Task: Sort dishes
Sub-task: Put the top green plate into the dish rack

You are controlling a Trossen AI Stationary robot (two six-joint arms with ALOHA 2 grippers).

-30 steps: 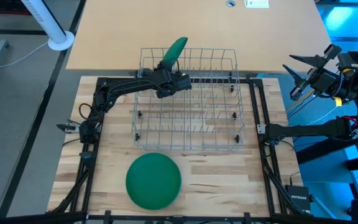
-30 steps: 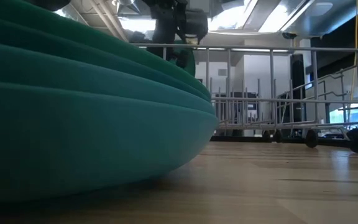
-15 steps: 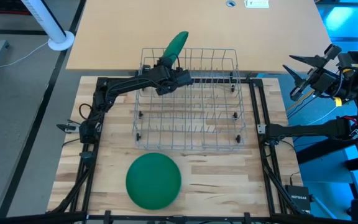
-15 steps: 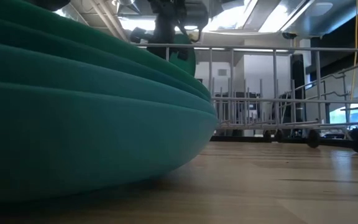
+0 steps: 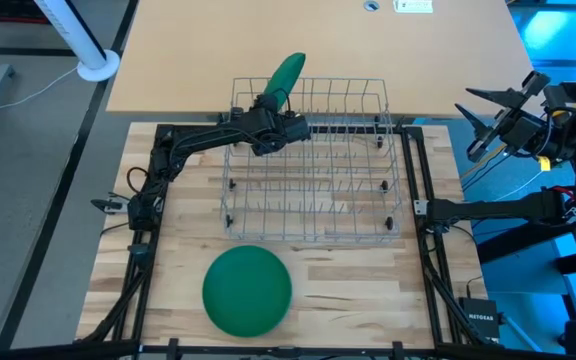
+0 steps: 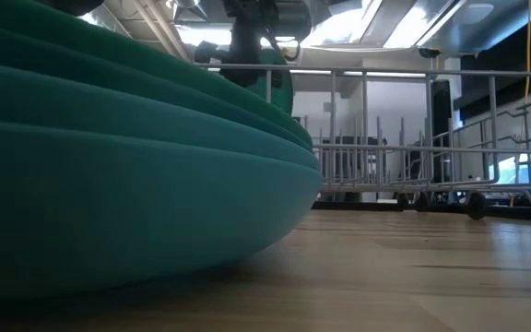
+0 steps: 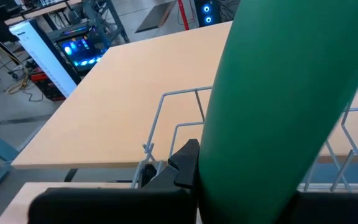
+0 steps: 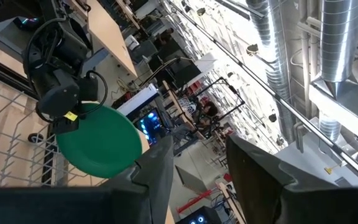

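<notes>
I have one green plate (image 5: 286, 74) clenched on edge in my left jaws (image 5: 268, 102), which are up over the far left corner of the wire rack (image 5: 308, 160); the plate leans away from me, its upper rim out past the rack's back rail, and in my wrist view it fills about a third of what I see. The step in hand, as I judge it, is to stand this plate in a slot between the upright wires. To do that well I should bring the plate nearer to vertical before lowering, line its lower edge up with a gap between two wires rather than on top of one, and come down slowly so the rim slides in instead of catching. The rack looks light and sits loose on the tabletop (image 5: 348, 275), so any sideways push from me could drag it; I want to press straight down only. I should not let go until the plate's bottom edge rests on the rack floor and a wire props it, or it may tip flat. The remaining plates wait in a stack (image 5: 247, 290) on the near side of the tabletop. My right jaws (image 5: 490, 122) hang parted and empty, well off to the right of the rack.
</notes>
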